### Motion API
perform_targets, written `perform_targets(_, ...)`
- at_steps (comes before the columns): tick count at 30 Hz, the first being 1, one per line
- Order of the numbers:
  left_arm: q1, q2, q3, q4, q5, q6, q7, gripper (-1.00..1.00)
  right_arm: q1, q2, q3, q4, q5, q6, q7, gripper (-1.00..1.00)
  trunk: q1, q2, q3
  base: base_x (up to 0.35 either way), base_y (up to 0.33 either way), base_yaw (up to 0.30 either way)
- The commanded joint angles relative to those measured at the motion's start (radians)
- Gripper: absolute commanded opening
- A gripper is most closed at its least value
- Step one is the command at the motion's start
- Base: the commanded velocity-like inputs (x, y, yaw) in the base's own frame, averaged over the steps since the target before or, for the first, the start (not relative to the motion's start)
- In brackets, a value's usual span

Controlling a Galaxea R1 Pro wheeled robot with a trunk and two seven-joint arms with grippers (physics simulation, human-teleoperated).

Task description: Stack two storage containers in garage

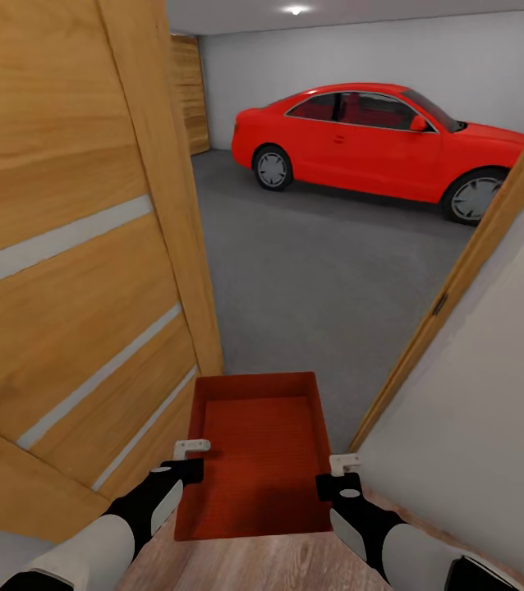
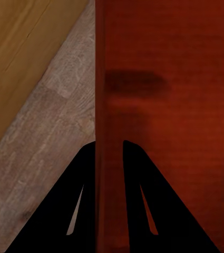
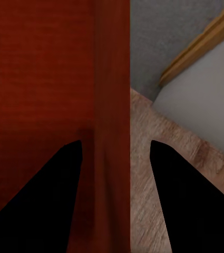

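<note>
Open wooden door (image 1: 73,271) at left; left gripper (image 1: 190,449) and right gripper (image 1: 345,465), jaws clamped on opposite side walls of the orange-red bin (image 1: 255,447), carried in the garage doorway; red car (image 1: 377,148) beyond on grey floor (image 1: 319,271).

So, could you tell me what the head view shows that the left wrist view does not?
Head view alone: the red car on the garage floor, the right gripper on the storage container's right wall, and the white wall. Left wrist view alone: the left gripper's fingers straddling the container's left wall up close. Both: the container, wooden door and plank floor.
</note>
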Motion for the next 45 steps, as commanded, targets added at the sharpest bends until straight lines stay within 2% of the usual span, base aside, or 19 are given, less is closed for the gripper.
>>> perform_targets(1, 0.000, 0.004, -0.038, -0.006, -0.001, 0.002, 0.015, -1.00, -0.001, -0.005, 0.000, 0.002, -0.036, 0.008, -0.002, -1.00, 0.001, -0.002, -0.002, 0.079, 0.122, 0.000)
perform_targets(28, 0.000, 0.004, -0.038, -0.007, -0.007, 0.000, 0.016, -1.00, -0.001, -0.006, 0.000, 0.002, -0.036, 0.008, -0.003, -1.00, 0.001, -0.002, -0.002, 0.004, 0.006, -0.003)
perform_targets(45, 0.000, 0.004, -0.038, -0.007, -0.006, 0.000, 0.016, -1.00, -0.001, -0.005, 0.001, 0.002, -0.036, 0.008, -0.003, -1.00, 0.001, -0.002, -0.002, 0.000, 0.000, -0.187)
